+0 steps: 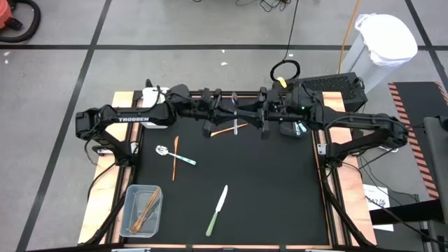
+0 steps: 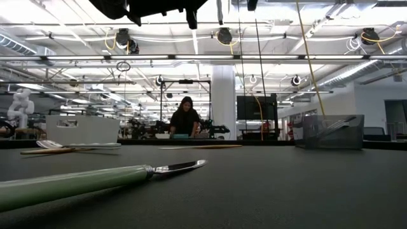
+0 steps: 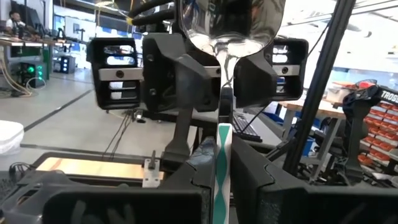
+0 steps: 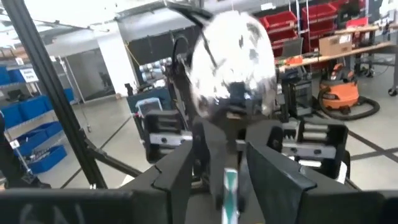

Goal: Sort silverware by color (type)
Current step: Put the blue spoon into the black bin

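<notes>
The two arms meet nose to nose over the far middle of the black worktop (image 1: 280,189), and a spoon (image 3: 230,25) hangs between them, up off the surface. The left tool (image 3: 222,158) is clamped on the spoon's handle, which is striped light blue and white, with the silver bowl sticking up above its fingers. The right tool (image 4: 230,177) faces it. Its two fingers (image 4: 183,168) stand apart on either side of the same handle, and the gap is wider than the handle (no contact shows).

Under the meeting point an orange utensil (image 1: 224,131) lies flat on the worktop. Toward the left side a second spoon (image 1: 162,150) with a light-blue handle lies just beside another orange utensil (image 1: 175,157), and the two seem to cross or touch. Nearer the front, well apart from these, a knife (image 1: 217,210) with a pale green handle and a white blade lies alone. It fills the front of the low view, blade pointing away from the camera.

A clear bin (image 1: 142,208) at the front left corner holds several orange pieces. A white bin (image 1: 149,96) sits at the far left, partly under the left arm. A dark bin (image 1: 297,127) sits at the far right under the right arm, with something light blue in it. Beyond the worktop, a person (image 2: 185,117) is at a desk deep in the room.
</notes>
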Robot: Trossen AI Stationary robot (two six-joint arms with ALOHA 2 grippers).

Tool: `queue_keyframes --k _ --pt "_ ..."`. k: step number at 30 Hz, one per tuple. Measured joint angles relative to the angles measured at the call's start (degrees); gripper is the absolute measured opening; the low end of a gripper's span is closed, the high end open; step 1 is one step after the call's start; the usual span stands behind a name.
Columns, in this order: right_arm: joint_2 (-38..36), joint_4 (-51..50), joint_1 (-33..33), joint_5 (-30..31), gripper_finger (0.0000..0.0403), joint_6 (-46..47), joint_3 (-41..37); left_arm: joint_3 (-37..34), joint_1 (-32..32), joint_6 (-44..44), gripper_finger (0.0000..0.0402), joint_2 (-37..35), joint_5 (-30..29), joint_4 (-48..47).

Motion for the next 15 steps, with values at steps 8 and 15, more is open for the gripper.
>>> queue_keyframes --k 8,15 --pt "1.91 1.8 -0.84 0.34 0.0149 1.58 -0.04 0.0 0.43 1.84 0.0027 0.0 0.0 0.29" --pt "3.25 4.87 -1.16 0.25 0.0127 3.22 -0.04 0.0 0.48 2.96 0.0027 0.0 0.02 -0.01"
